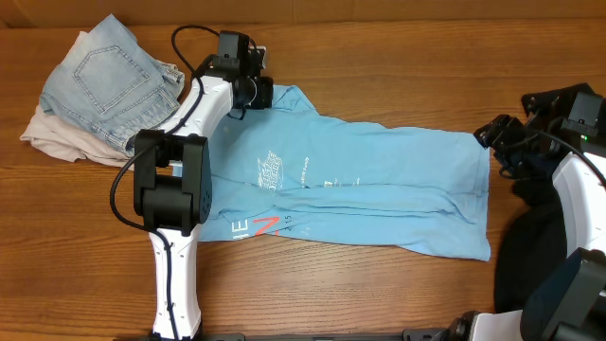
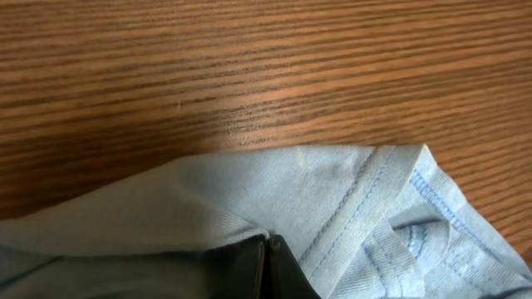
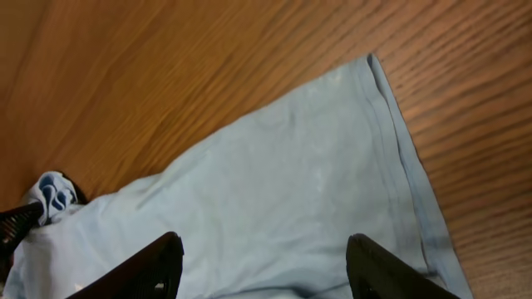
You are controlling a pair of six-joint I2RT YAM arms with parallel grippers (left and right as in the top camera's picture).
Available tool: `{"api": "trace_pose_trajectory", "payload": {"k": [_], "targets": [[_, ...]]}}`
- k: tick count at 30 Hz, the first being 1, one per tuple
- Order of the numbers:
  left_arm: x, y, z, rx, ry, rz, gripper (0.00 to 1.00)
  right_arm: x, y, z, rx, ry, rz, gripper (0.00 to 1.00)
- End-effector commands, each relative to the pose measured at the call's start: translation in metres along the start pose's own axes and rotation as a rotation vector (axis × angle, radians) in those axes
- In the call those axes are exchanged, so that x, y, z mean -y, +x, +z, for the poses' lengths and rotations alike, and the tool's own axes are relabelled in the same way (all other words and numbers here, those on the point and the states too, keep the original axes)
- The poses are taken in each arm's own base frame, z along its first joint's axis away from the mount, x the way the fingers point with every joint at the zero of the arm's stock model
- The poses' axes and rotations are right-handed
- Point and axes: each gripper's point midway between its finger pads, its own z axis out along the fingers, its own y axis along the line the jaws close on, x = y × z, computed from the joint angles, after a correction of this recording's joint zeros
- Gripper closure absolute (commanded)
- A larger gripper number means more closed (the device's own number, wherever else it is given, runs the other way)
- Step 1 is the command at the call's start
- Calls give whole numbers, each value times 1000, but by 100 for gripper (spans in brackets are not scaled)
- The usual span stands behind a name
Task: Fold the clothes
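I have the sky-blue T-shirt (image 1: 379, 180) lying folded lengthwise across the middle of the wooden table (image 1: 398, 57), white lettering facing up. My left gripper (image 1: 256, 91) is at the shirt's far left corner, jaws pressed together on a bunched fold of the cloth just beside a stitched hem. My right gripper (image 1: 494, 150) sits over the shirt's right hem, its fingers (image 3: 150, 266) spread wide apart above the cloth. Pale denim shorts (image 1: 109, 80) lie on beige cloth (image 1: 57, 137) at far left. A black garment (image 1: 530, 246) lies at near right.

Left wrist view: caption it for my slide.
The left hand pinches the sky-blue T-shirt at its edge on the wooden table.
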Motion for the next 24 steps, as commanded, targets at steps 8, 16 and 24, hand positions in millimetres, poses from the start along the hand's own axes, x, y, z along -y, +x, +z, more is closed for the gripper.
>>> {"api": "trace_pose_trajectory", "payload": {"k": [8, 16, 24], "targets": [[17, -50, -53, 69, 92, -52, 96, 17, -23, 37, 31, 40, -9, 41], [11, -66, -104, 53, 64, -65, 96, 45, -27, 80, 20, 108, 3, 42], [15, -74, -151, 37, 54, -57, 96, 61, -28, 106, 17, 143, 3, 32]]}}
